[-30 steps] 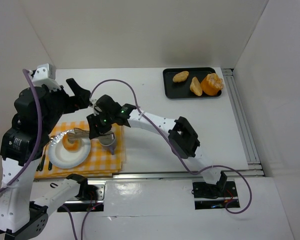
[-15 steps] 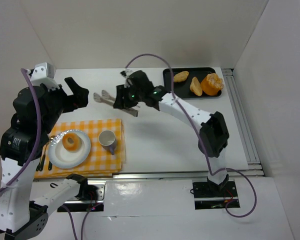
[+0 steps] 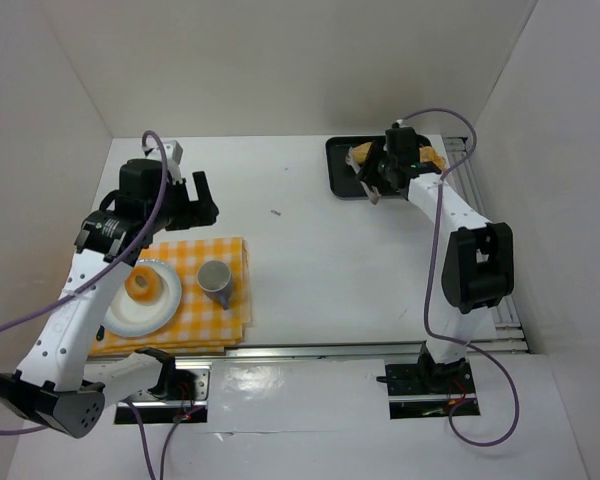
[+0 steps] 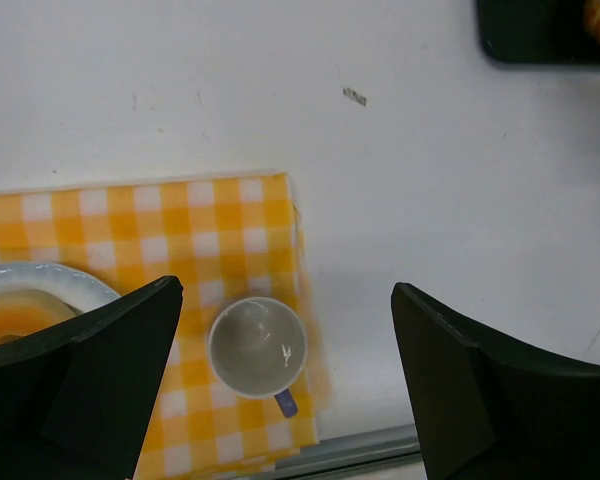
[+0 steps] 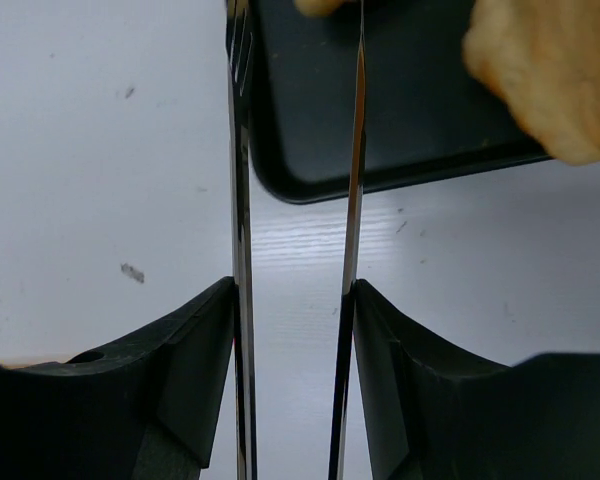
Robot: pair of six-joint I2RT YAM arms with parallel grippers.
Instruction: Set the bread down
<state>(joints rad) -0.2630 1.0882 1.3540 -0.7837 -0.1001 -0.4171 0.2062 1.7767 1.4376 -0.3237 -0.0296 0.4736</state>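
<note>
White table (image 3: pixel 320 270), matt and evenly lit; one small dark speck (image 3: pixel 276 212) left of its middle. Plain white panels enclose it: far wall (image 3: pixel 300 60), left wall (image 3: pixel 30 110), right wall (image 3: pixel 560 150). Aluminium rail (image 3: pixel 485 250) along the right edge, second rail (image 3: pixel 360 349) along the near edge. The glossy near strip (image 3: pixel 300 385) shows reflections.

We see thin, shiny metal tongs (image 5: pixel 239 120), a matt black plastic-looking tray (image 5: pixel 410 110) far right, rough-crusted bread (image 5: pixel 540 70), a woven checked cloth (image 4: pixel 230 215) near left, a glossy cup (image 4: pixel 257 345), and a smooth white table (image 3: pixel 310 250).
</note>
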